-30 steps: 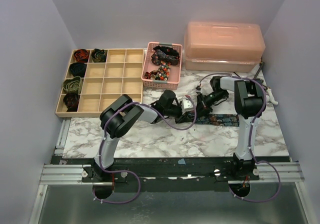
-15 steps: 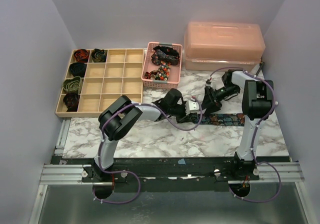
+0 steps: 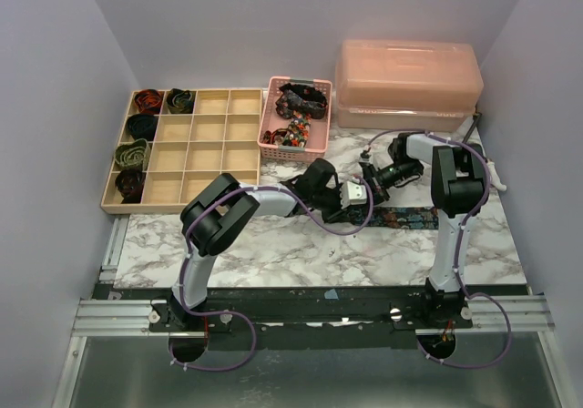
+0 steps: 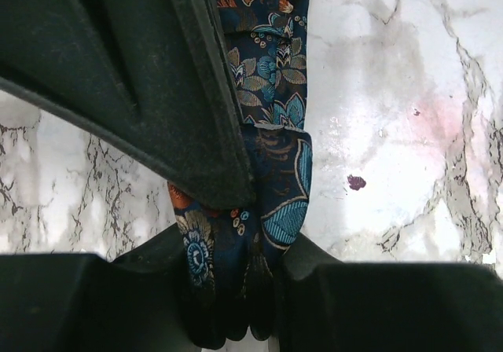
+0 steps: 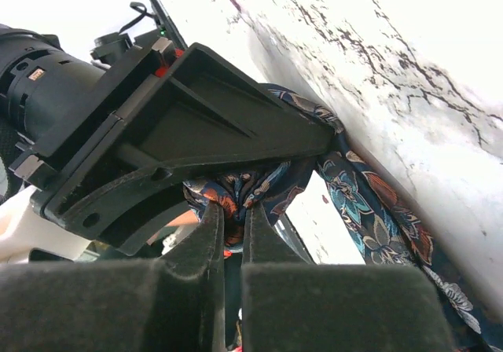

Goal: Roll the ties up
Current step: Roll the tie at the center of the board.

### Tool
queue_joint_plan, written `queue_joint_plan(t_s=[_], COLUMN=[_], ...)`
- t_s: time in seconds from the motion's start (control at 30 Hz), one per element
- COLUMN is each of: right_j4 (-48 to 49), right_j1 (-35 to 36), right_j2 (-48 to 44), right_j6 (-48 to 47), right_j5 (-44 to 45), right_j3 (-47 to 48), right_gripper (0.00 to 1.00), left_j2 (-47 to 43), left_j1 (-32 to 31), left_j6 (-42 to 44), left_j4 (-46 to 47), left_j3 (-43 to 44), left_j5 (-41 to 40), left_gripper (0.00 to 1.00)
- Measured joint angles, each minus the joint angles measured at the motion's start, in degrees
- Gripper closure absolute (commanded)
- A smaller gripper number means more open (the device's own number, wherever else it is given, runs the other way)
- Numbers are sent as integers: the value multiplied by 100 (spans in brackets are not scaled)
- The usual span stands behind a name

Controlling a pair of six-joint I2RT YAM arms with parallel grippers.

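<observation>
A navy floral tie [image 3: 410, 218] lies flat on the marble, running right from the two grippers. Its left end is bunched into a small roll [image 4: 267, 210]. My left gripper [image 3: 362, 197] [image 4: 236, 269] is shut on that roll from the left. My right gripper [image 3: 372, 178] [image 5: 233, 218] is pinched shut on a fold of the same roll, and the tie's loose length [image 5: 369, 210] trails away from it. In the left wrist view, the right gripper's fingers [image 4: 157, 77] cover the upper left. Several coiled ties [image 3: 133, 154] sit in the left cells of the wooden tray [image 3: 205, 158].
A pink mesh basket [image 3: 273, 144] holding more unrolled ties [image 3: 301, 103] stands behind the grippers. A pink lidded box [image 3: 407, 80] is at the back right. Purple walls close in both sides. The tray lies along the table's left edge.
The right gripper let go and pulled back to the right half a second ago, then returned and closed on the roll again. The left gripper kept its hold and turned slightly.
</observation>
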Motion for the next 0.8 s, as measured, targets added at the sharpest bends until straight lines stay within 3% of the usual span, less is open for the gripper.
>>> queue_joint_plan(t_s=[0.07, 0.13, 0.3, 0.5, 0.8], right_j4=[70, 155, 796, 903, 859], right_j1=[-2, -4, -4, 48, 57], right_j2=[0, -13, -76, -195, -138], right_j6=[90, 168, 260, 387, 409], right_j5=[46, 85, 1132, 1460, 1495], right_j3=[-74, -140, -481, -494, -431], right_gripper=[100, 100, 100, 100, 100], left_j2=[0, 0, -94, -660, -107], left_j1=[0, 0, 96, 466, 481], left_j6=[-7, -44, -400, -918, -1676], left_j4=[-28, -37, 315, 1355, 3128], left_j3=[11, 11, -240, -1443, -1635], left_j5=[-4, -7, 247, 542, 776], left_gripper=[71, 52, 23, 21, 36])
